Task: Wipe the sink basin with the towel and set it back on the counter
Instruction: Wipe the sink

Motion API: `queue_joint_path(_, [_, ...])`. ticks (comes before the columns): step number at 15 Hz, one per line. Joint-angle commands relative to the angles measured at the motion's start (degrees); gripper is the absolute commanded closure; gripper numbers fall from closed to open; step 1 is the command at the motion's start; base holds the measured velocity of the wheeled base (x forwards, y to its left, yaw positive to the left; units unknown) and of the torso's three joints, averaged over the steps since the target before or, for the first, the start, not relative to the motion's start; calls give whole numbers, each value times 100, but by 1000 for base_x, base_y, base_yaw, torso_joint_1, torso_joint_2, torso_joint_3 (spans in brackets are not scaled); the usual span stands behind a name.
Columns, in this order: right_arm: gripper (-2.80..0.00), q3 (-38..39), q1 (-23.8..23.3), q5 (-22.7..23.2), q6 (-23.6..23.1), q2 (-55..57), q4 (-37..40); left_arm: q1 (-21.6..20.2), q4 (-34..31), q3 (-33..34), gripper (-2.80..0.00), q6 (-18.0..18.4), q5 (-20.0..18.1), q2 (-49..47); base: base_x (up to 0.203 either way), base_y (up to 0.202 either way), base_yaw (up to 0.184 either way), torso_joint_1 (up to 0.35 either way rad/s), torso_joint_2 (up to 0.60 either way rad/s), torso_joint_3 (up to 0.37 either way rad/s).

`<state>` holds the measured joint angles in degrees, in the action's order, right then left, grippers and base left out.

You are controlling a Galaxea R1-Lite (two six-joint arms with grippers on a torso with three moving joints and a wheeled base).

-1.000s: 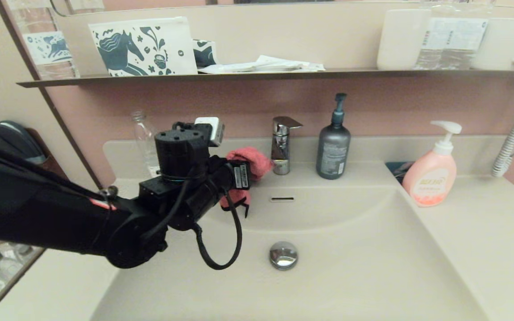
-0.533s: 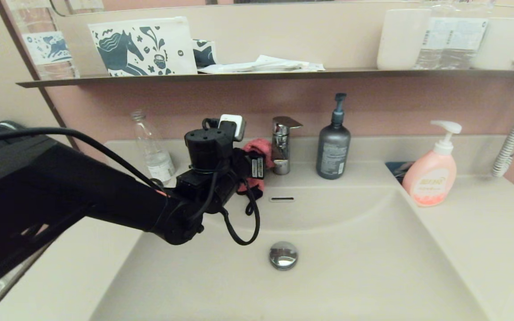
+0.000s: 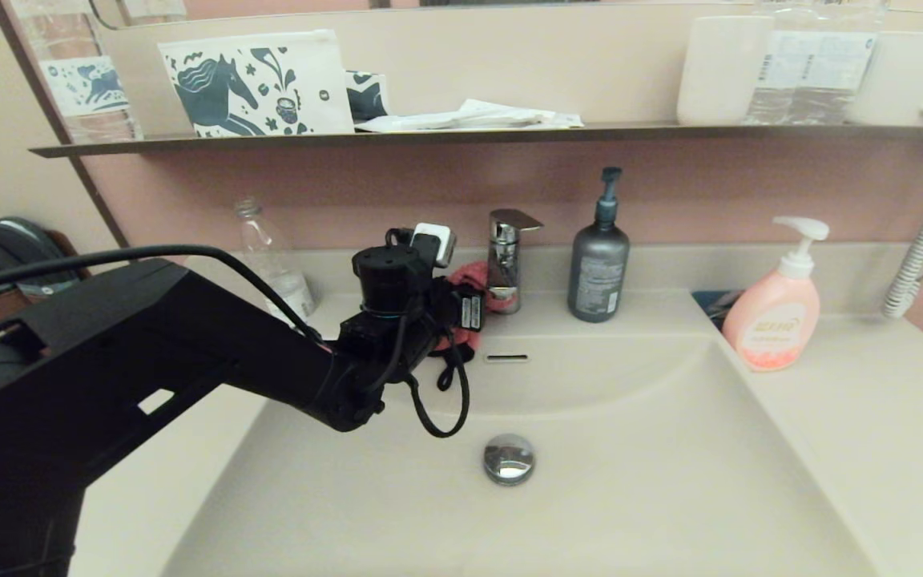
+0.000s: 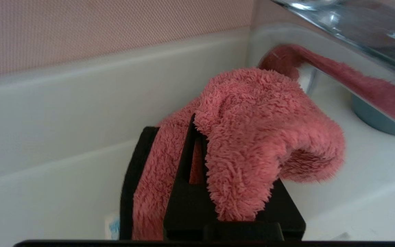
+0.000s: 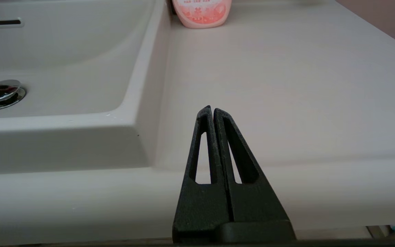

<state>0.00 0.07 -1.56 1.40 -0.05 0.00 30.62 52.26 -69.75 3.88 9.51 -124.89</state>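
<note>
Left wrist view shows the towel, a coral-red fuzzy cloth, bunched and clamped between the fingers of the left pincer, with a loose fold spilling over one finger. It hangs just above the back strip of the desk, close beside the chrome faucet, whose polished body mirrors the red pile. In the head view the left pincer sits over that back strip, behind the overflow slot and the sink basin, with a clear plastic bottle on one side and the dark grey pump bottle beyond the faucet.

The step in hand looks like setting the towel down on the desk. To do it well, lower the cloth until its hanging fold rests on the flat strip, not on the basin's sloping edge, before parting the fingers. Keep clear of the faucet base, since the fold could snag there. Withdraw straight back so the pile does not drag along.

The right pincer is parked with its fingers pressed together, over the near edge of the desk, well apart from the pink soap bottle.
</note>
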Motion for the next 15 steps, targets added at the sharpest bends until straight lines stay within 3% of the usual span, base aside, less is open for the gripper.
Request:
queue_joint_path(1, [0,0,1,-2,0,5,0,-194,-54,-254,0,49,-211,-207,0,0,0,0,0,0])
queue_joint_path(8, [0,0,1,-2,0,5,0,-605,-397,-171,0,772,-397,-442,0,0,0,0,0,0])
queue_joint_path(15, [0,0,1,-2,0,5,0,-1072,-942,34,0,877,-581,-27,0,0,0,0,0,0])
